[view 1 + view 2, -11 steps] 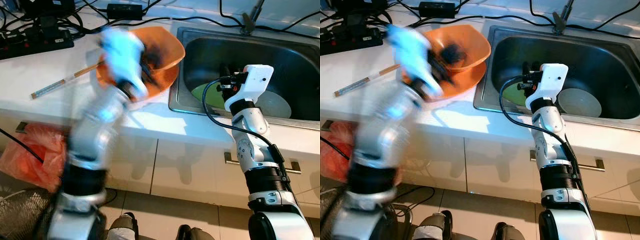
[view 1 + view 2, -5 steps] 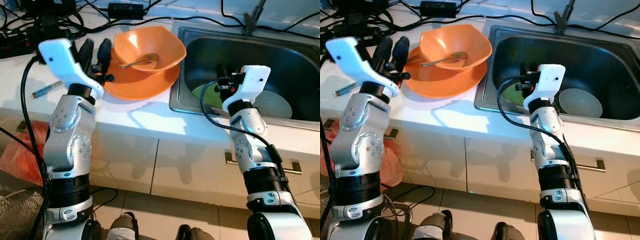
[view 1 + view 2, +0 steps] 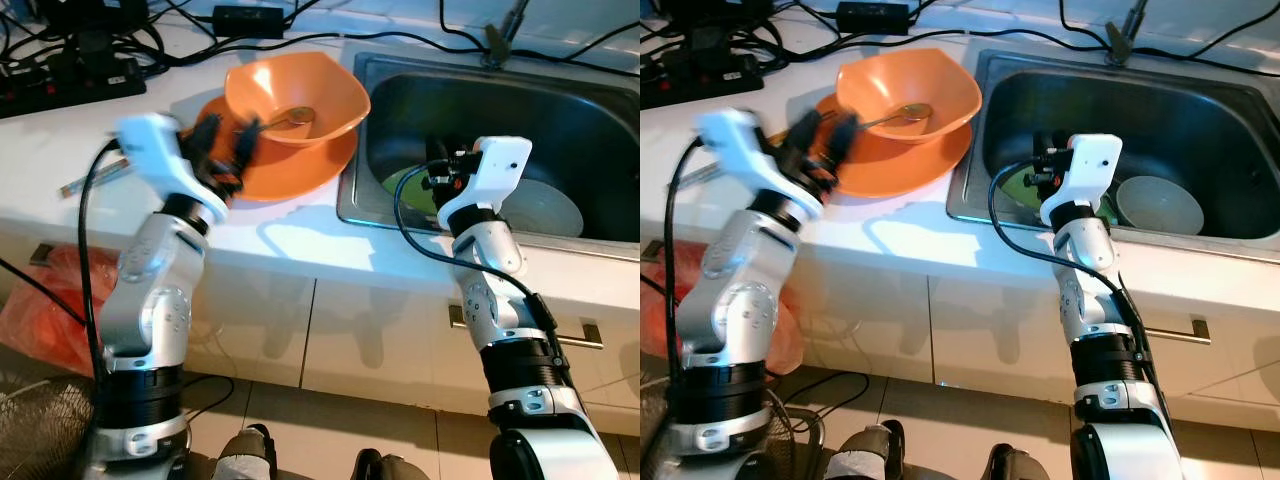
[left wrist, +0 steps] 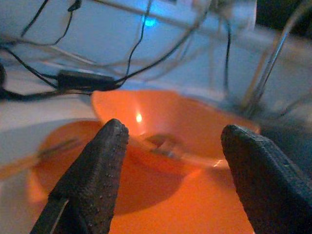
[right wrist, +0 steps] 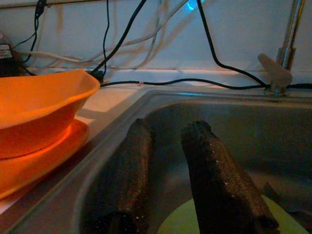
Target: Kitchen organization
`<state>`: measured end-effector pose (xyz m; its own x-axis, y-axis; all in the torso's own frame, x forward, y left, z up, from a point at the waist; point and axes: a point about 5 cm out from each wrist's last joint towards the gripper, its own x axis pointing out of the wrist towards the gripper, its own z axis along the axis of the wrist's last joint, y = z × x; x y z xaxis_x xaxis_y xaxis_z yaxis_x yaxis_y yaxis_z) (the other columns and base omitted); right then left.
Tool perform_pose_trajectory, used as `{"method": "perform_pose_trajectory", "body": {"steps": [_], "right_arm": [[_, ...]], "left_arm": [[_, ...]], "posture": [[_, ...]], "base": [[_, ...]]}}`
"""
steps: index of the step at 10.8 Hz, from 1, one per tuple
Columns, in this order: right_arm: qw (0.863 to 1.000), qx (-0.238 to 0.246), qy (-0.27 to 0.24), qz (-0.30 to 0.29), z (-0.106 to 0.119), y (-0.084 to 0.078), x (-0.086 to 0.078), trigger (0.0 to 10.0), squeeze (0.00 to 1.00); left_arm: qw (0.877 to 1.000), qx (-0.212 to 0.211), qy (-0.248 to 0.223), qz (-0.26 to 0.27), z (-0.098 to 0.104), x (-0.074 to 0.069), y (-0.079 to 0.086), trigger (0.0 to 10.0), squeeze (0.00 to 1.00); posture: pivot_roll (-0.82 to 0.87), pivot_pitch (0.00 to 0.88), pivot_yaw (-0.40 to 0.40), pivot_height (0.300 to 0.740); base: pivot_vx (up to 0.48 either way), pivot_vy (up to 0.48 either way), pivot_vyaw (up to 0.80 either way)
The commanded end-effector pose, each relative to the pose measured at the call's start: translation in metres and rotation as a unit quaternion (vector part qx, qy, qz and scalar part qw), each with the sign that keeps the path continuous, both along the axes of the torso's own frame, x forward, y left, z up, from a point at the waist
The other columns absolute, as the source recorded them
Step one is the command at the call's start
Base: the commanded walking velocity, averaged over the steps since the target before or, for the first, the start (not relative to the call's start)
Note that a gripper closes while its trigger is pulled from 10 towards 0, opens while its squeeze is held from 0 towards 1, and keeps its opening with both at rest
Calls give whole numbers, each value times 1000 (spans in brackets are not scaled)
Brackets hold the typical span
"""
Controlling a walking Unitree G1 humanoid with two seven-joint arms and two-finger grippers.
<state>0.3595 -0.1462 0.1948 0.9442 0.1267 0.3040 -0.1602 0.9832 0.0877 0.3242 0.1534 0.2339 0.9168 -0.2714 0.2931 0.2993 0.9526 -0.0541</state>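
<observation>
An orange bowl with a metal spoon in it stands on an orange plate on the white counter, just left of the steel sink. My left gripper is open and blurred over the plate's left edge, its fingers pointing at the bowl with nothing between them. My right gripper hangs inside the sink with its fingers close together and empty, above a green plate. A pale bowl lies beside that plate.
Chopsticks lie on the counter left of my left arm. A power strip and black cables run along the back. The tap stands behind the sink. A red plastic bag hangs below the counter's left end.
My left arm swung out to the left of the plate, and now comes back toward the plate and bowl. The right gripper has drifted slightly left in the sink.
</observation>
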Motion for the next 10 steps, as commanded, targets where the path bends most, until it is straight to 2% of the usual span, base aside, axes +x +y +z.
{"method": "perform_pose_trajectory", "body": {"steps": [1,2,3,4,10], "right_arm": [[1000,-1,-8,-7,2,-4,-2,10000,0],[1000,1,-8,-7,2,-3,-2,10000,0],[1000,2,-9,-7,2,-2,-2,10000,0],[1000,4,-10,-7,2,-2,-3,10000,0],[1000,9,-11,-8,4,-1,-2,10000,0]], "left_arm": [[999,43,0,15,-5,1,-3,10000,776],[995,70,-16,63,-3,5,4,10000,0],[993,84,-28,81,0,6,7,10000,0],[993,64,-43,94,6,7,10,10000,0],[998,49,-33,31,-6,18,-8,10000,0]], "posture": [[219,140,-31,740],[217,138,-29,740],[216,140,-29,740],[216,145,-29,740],[209,152,-32,740]], "base": [[0,0,0],[0,0,0],[0,0,0],[0,0,0],[0,0,0]]}}
